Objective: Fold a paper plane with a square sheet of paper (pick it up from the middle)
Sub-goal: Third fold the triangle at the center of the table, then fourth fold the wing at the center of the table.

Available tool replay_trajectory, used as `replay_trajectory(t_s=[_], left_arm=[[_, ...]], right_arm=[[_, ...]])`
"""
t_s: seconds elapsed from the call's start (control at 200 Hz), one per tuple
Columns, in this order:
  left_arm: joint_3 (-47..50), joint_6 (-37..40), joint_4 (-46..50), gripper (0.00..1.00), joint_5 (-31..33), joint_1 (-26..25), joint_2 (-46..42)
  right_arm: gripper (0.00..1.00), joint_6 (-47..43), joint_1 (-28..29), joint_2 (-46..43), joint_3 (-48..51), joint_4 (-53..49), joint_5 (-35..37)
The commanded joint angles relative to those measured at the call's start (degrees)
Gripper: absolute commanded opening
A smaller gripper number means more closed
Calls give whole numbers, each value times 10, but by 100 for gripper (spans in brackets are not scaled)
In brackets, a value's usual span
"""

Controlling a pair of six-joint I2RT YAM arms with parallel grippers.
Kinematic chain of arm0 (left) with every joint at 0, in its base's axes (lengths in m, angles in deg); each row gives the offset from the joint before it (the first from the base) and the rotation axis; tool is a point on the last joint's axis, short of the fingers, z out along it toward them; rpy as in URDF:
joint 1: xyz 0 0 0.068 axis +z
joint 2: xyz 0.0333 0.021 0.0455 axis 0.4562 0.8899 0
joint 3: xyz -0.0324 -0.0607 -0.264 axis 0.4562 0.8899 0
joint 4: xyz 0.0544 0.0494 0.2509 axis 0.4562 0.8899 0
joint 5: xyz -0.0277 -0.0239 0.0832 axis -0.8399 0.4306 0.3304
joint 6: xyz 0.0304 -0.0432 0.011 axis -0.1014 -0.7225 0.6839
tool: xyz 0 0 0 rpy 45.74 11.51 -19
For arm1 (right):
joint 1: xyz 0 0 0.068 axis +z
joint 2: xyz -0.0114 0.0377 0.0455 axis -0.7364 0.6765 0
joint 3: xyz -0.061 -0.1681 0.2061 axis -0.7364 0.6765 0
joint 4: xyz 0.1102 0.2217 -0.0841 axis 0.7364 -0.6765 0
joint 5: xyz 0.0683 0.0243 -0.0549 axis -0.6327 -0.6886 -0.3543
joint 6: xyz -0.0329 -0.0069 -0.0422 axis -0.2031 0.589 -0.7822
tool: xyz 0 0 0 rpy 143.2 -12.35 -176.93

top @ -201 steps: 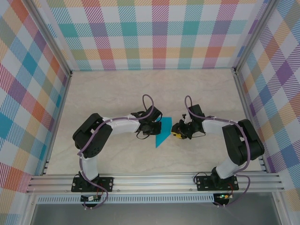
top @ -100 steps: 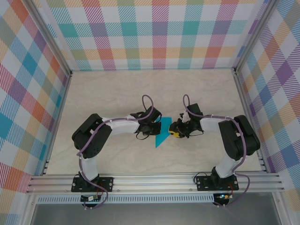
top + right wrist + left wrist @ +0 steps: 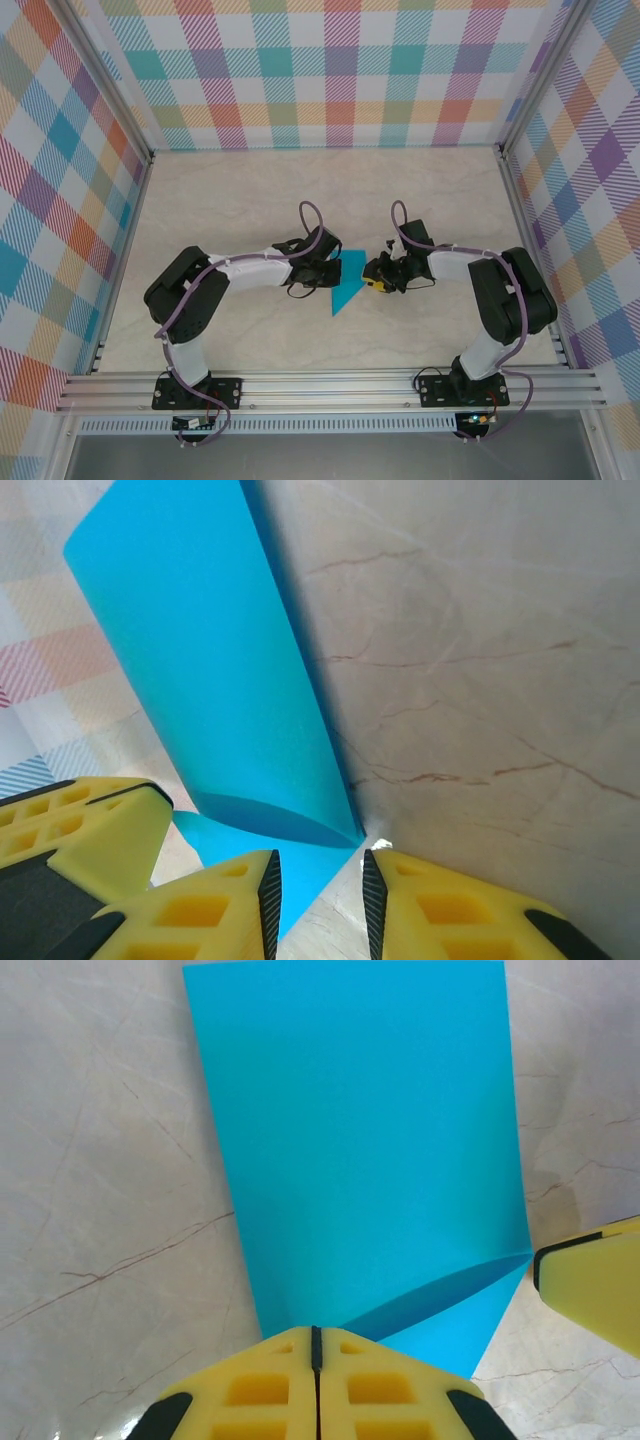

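Left fingers (image 3: 250, 1392) are squeezing the square sheet of paper (image 3: 365, 1150). Right fingers (image 3: 200, 908) are sitting narrow around its corner, maybe not gripping. Most folding is waiting.

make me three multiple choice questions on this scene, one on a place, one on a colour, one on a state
1. Where does the sheet of paper lie?
A. On a shelf above the arms
B. Between the left claw and the right claw
C. Inside a box

2. What colour is the sheet of paper?
A. Teal-blue
B. Red
C. White

3. What state is the left claw in?
A. Wide open, well clear of the paper
B. Shut around a pen
C. Shut on the paper's edge

Answers:
1 B: the top view shows the paper in the gap between the two claws.
2 A: it is teal-blue in all three views.
3 C: the left wrist view shows its yellow jaws meeting, with the paper running in at their tips.
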Motion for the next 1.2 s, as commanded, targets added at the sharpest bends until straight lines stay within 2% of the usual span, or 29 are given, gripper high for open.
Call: replay_trajectory(t_s=[0.0, 0.435, 0.73, 0.9, 1.03, 1.195], left_arm=[[14, 4, -13, 6, 12, 4, -15], [10, -1, 4, 5, 19, 4, 14], [1, -5, 8, 4, 19, 4, 19], [-2, -6, 8, 6, 18, 3, 9], [-4, -8, 13, 7, 20, 3, -4], [0, -15, 19, 10, 24, 2, -28]], right_arm=[[30, 8, -1, -2, 0, 7, -6], [32, 0, -1, 14, -12, 43, -70], [32, -56, 1, 20, -26, 35, -104], [31, -117, 7, 23, -43, -5, -111], [29, -158, 15, 34, -60, -30, -116], [18, -186, 25, 54, -73, -44, -115]])
